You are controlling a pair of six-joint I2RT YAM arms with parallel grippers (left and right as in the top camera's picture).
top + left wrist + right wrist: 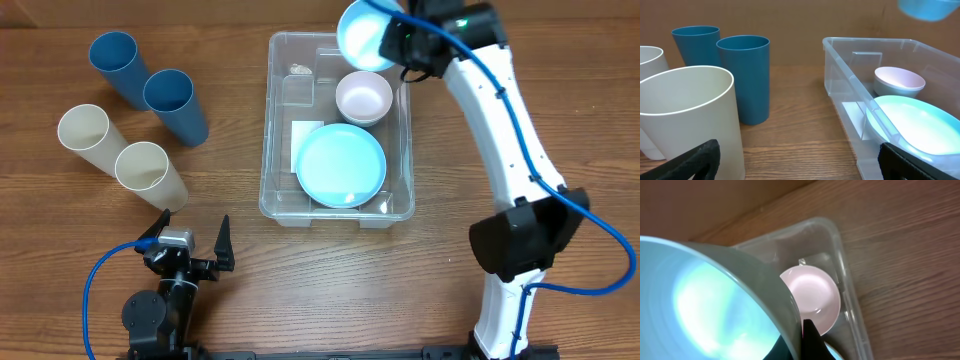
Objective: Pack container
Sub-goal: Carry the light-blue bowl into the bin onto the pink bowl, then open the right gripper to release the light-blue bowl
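The clear plastic container (275,120) sits mid-table and holds a light blue plate (341,165) and a white bowl (363,97). My right gripper (392,45) is shut on the rim of a light blue bowl (362,33) and holds it in the air over the container's far right corner. In the right wrist view the blue bowl (705,305) fills the left side, with the white bowl (812,292) below it inside the container (840,255). My left gripper (190,245) is open and empty near the front edge, left of the container (845,85).
Two blue cups (176,105) (118,66) and two cream cups (148,174) (90,138) stand at the left. In the left wrist view a cream cup (690,120) stands close by the left finger and a blue cup (746,77) behind it.
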